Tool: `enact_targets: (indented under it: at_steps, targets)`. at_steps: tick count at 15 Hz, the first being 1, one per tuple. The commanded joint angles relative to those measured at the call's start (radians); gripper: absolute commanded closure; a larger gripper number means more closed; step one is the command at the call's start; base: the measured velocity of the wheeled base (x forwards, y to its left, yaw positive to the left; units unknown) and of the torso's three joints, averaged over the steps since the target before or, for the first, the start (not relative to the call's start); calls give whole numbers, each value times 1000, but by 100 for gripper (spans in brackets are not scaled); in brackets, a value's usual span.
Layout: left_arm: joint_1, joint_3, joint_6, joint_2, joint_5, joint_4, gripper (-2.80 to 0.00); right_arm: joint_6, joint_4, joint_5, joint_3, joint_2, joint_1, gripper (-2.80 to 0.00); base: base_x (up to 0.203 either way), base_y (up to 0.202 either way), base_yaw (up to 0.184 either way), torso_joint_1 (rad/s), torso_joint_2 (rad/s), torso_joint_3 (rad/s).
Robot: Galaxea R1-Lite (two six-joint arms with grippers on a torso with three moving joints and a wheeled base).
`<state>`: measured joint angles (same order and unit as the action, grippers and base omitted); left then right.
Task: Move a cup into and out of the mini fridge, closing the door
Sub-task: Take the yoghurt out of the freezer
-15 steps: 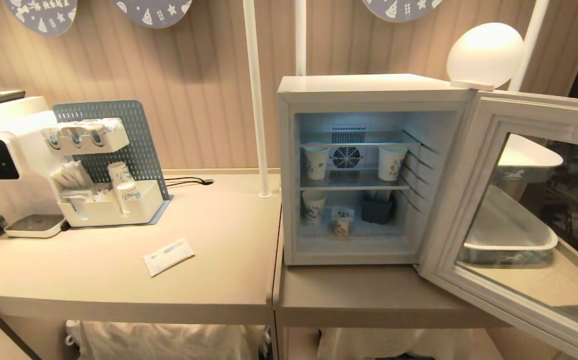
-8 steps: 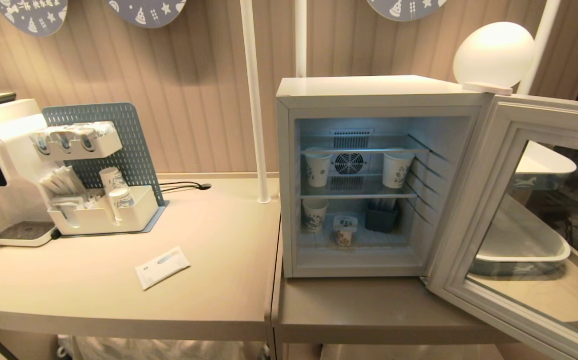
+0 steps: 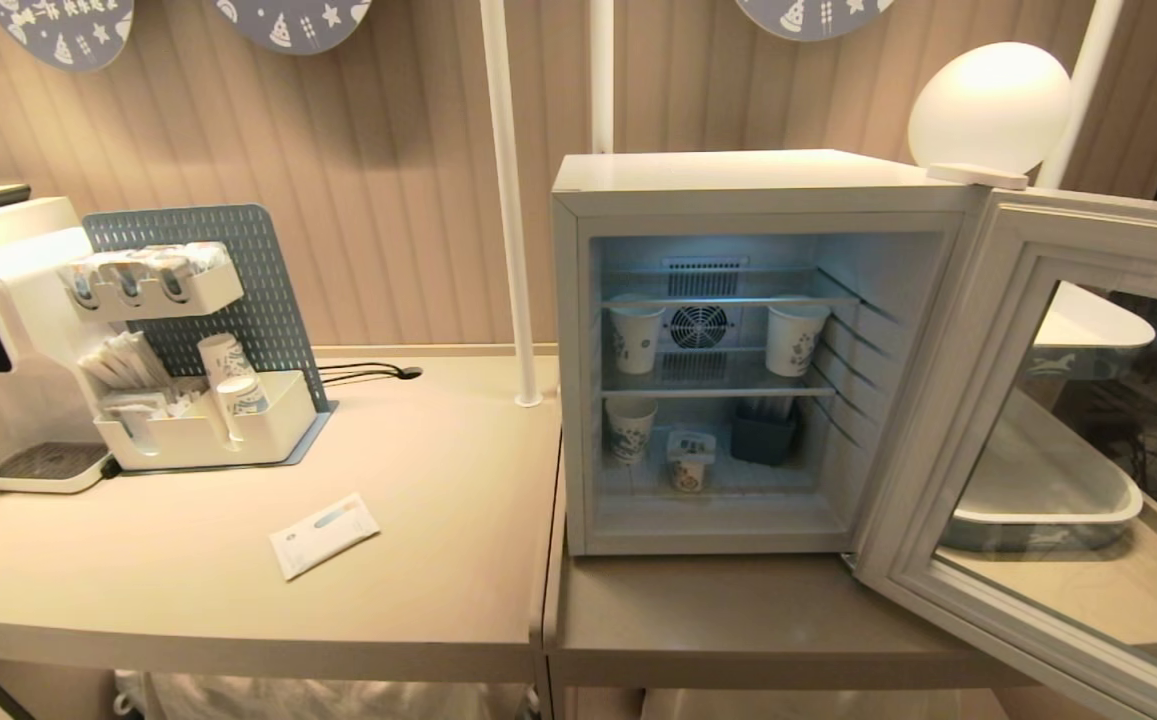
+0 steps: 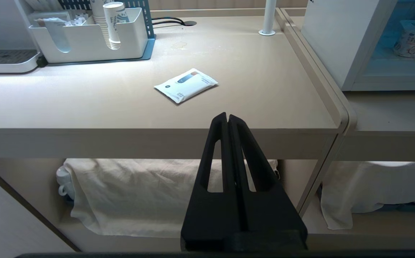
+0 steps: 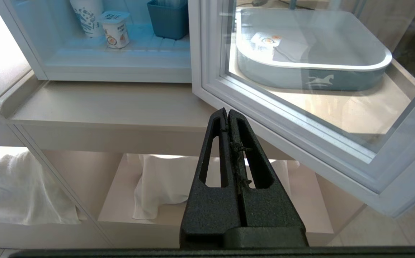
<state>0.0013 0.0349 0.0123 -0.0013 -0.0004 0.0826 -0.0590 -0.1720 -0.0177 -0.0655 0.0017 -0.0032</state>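
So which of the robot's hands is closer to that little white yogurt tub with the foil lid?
Right. The right hand hangs shut just below the shelf fronting the fridge holding the yogurt tub. The left hand, also shut, hangs off beside the fridge.

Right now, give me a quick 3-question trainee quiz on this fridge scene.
1. True or false: the door of the mini fridge stands open.
2. Where is the cup? A) on the table by the white packet B) on the fridge's bottom level, between a paper cup and a dark bin C) on the upper wire shelf.
3. Fill in: the left gripper and the right gripper are both ____ and hold nothing.

Key: 1 true; 2 B; 3 shut.
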Motion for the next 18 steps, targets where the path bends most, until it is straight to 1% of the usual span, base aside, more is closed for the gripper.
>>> enact_targets:
  at_steps: [1,2,3,4,7,10,12,13,14,16,18]
  targets:
    - [0,0,1,1,0,2,0,1,12,1,-32,-1,0,0,0,0,0,0,0,0]
    - [0,0,1,1,0,2,0,2,14,0,-103,7,0,0,0,0,0,0,0,0]
    - [0,0,1,1,0,0,0,1,5,-6,-181,43,0,0,0,0,0,0,0,0]
    - [0,0,1,1,0,1,0,-2,-3,-14,-227,105,0,0,0,0,0,0,0,0]
    - [0,0,0,1,0,0,0,-15,-16,-59,-362,419,0,0,0,0,0,0,0,0]
    - [0,0,0,1,0,1,0,-92,-18,-155,-444,732,2,0,0,0,0,0,0,0]
    - [0,0,-3,1,0,0,0,-142,12,-208,-467,942,26,0,0,0,0,0,0,0]
    - [0,0,-3,1,0,0,0,-157,57,-223,-465,1029,45,0,0,0,0,0,0,0]
    - [0,0,-3,1,0,0,0,-172,135,-237,-456,1119,77,0,0,0,0,0,0,0]
    - [0,0,-5,1,0,0,0,-193,318,-257,-417,1274,159,0,0,0,0,0,0,0]
    - [0,0,-11,1,2,0,0,-200,519,-297,-376,1430,234,0,0,0,0,0,0,0]
